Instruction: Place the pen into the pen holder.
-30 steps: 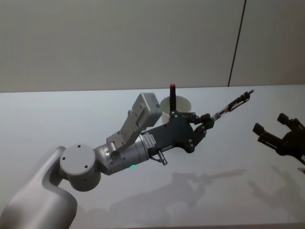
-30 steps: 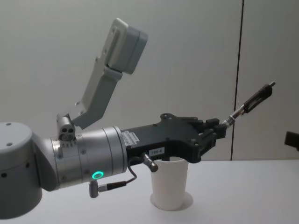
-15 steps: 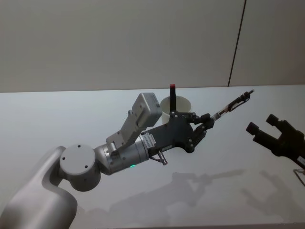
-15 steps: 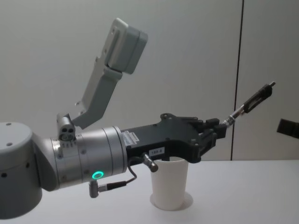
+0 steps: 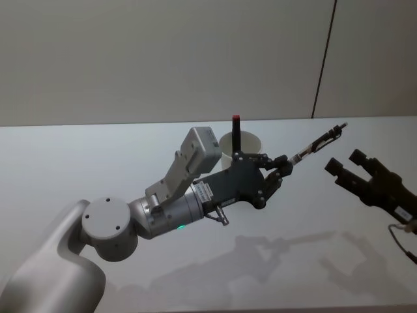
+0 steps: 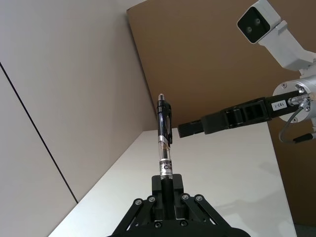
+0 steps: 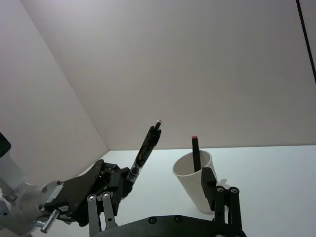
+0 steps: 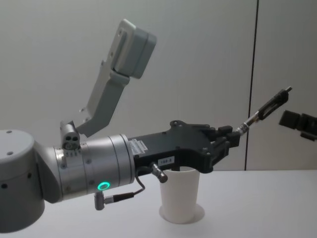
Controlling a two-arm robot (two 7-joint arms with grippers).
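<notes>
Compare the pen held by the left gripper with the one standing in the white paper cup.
The clear-barrelled black pen is clamped in the left gripper, slanting up in the air; the dark, red-topped pen stands nearly upright in the white paper cup. The first has a clip; the second looks plain. Both are slim.

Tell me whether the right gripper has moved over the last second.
Yes. The black right gripper moved leftward, nearer the clear-barrelled pen, judged against the stationary white paper cup.

left hand [image 5: 281,166] clamped — right hand [image 5: 348,164] spread
</notes>
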